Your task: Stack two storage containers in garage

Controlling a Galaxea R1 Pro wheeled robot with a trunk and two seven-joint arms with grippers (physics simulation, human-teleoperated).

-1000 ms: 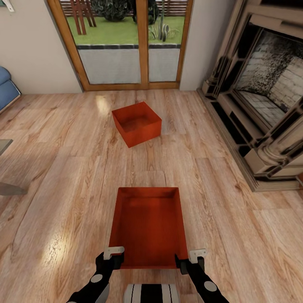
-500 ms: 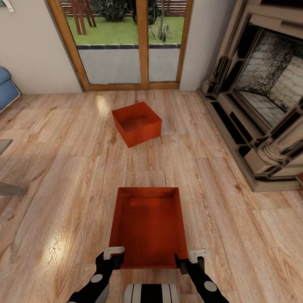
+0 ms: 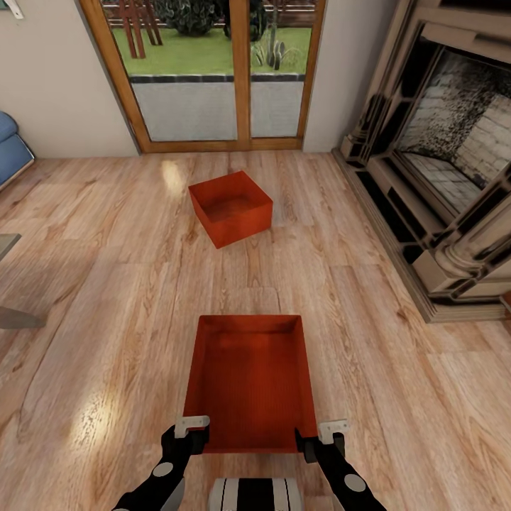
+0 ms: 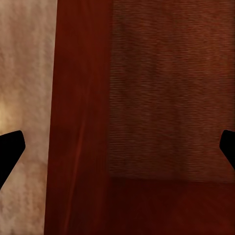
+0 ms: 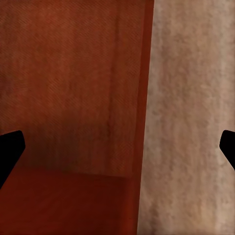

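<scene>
Two orange-red open-topped storage containers sit on the light wood plank floor of the living room. The near container (image 3: 248, 383) lies straight ahead of me, and the far container (image 3: 231, 207) stands turned at an angle closer to the glass doors. My left gripper (image 3: 191, 434) is at the near container's front left corner and my right gripper (image 3: 323, 438) at its front right corner. Both are open. In the left wrist view the dark fingertips (image 4: 10, 152) stand wide apart astride the container's side wall (image 4: 78, 122). The right wrist view shows the opposite wall (image 5: 144, 98) between its fingertips (image 5: 10, 149).
Wood-framed glass doors (image 3: 213, 71) close the far wall. A brick fireplace (image 3: 454, 163) with a stepped surround runs along the right. A blue sofa (image 3: 11, 145) and a grey table edge (image 3: 7, 284) stand at the left. My trunk (image 3: 255, 495) is just in front of the near container.
</scene>
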